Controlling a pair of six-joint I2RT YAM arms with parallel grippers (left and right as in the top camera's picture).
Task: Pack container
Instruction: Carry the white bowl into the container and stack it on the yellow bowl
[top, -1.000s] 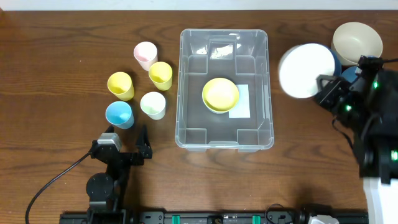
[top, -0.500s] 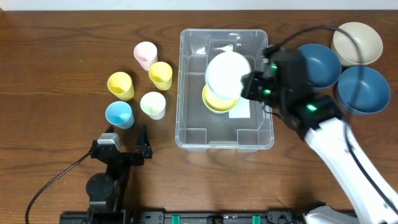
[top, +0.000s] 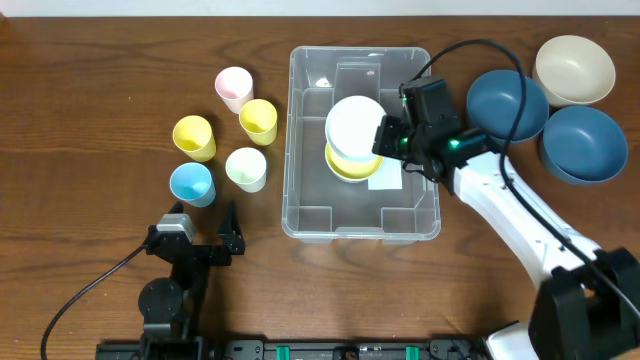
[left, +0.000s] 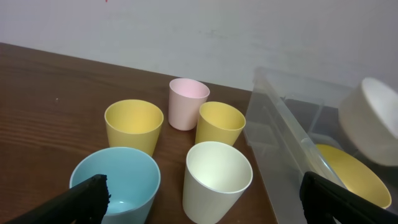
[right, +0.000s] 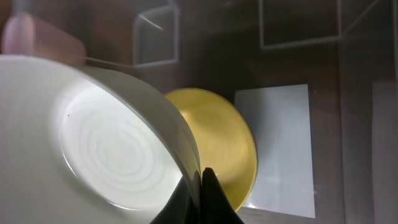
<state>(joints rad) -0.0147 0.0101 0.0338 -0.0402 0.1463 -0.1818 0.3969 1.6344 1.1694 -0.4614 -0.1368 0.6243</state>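
The right fingers (right: 210, 204) pinch a white bowl (top: 355, 125) by its rim, over a yellow bowl (top: 352, 172) inside the clear container (top: 296, 150) beneath them. The left fingers (left: 74, 202) are spread and empty; the container sits on the surface (top: 100, 60) to their right.

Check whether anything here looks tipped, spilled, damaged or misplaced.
Nothing stands out. The five cups stand upright beside the container, the yellow bowl sits flat in it, and the white bowl is tilted only because the right gripper holds its rim.
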